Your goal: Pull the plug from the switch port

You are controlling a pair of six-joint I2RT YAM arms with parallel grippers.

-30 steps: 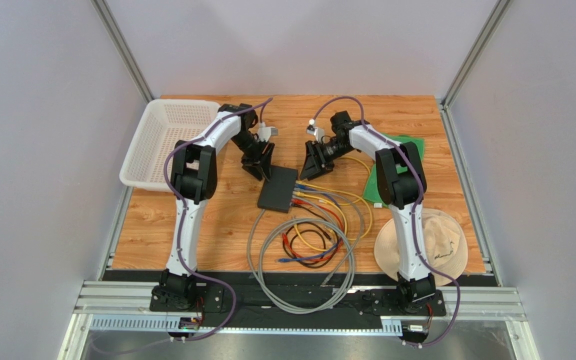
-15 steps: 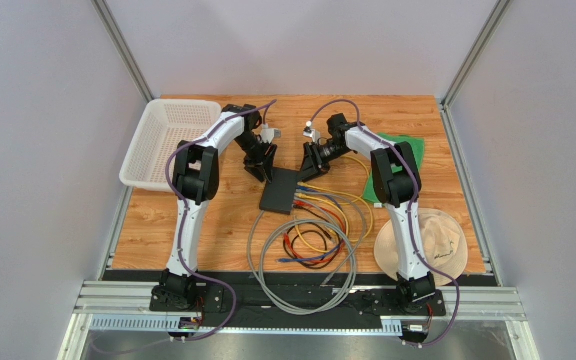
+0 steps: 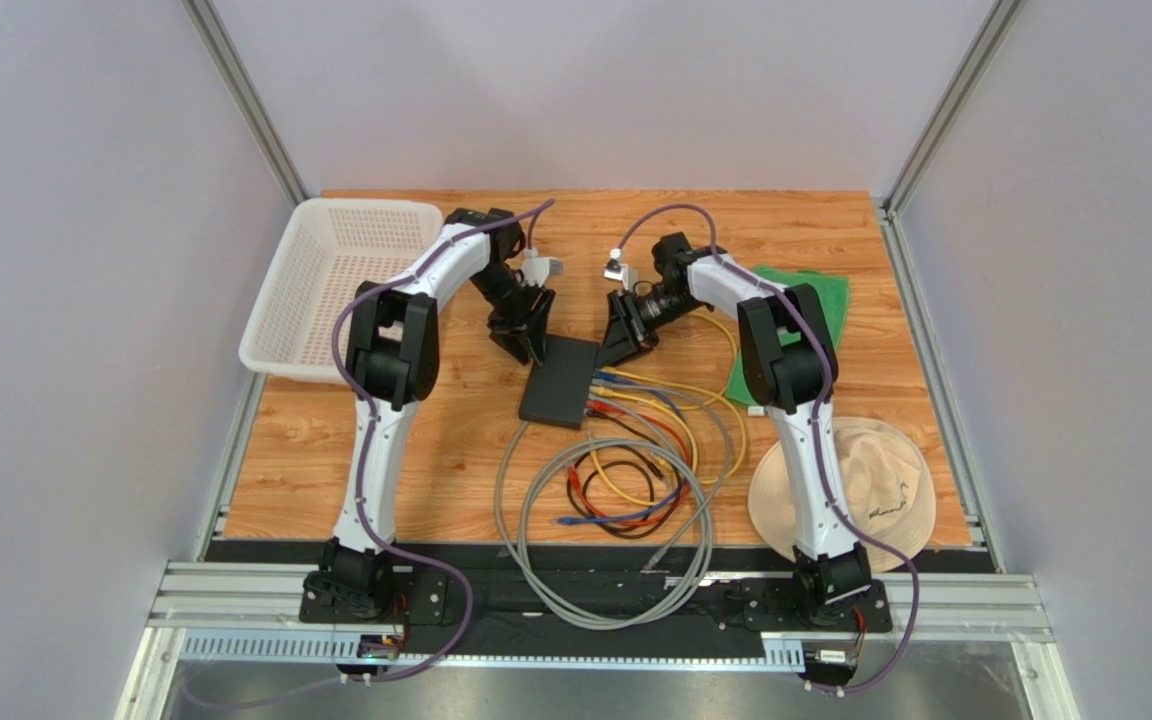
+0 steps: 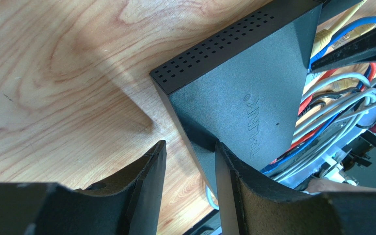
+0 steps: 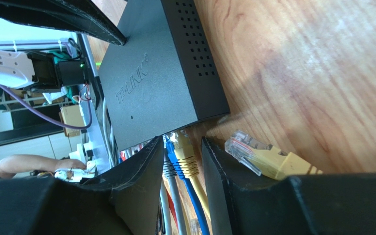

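The black switch (image 3: 558,380) lies flat near the middle of the wooden table (image 3: 387,450), between the two arms. The left gripper (image 4: 191,147) stands released, straddling one edge of the box, one finger over its top and the other over the wood. The right gripper (image 5: 182,143) brackets a blue plug (image 5: 174,155) and a yellow plug (image 5: 187,155) seated in the ports; whether it pinches them I cannot tell. A loose plug (image 5: 261,159) lies just beside

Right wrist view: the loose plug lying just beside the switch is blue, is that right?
Not quite. The loose plug lying beside the switch is yellow with a clear tip, not blue. The right wrist view shows it.
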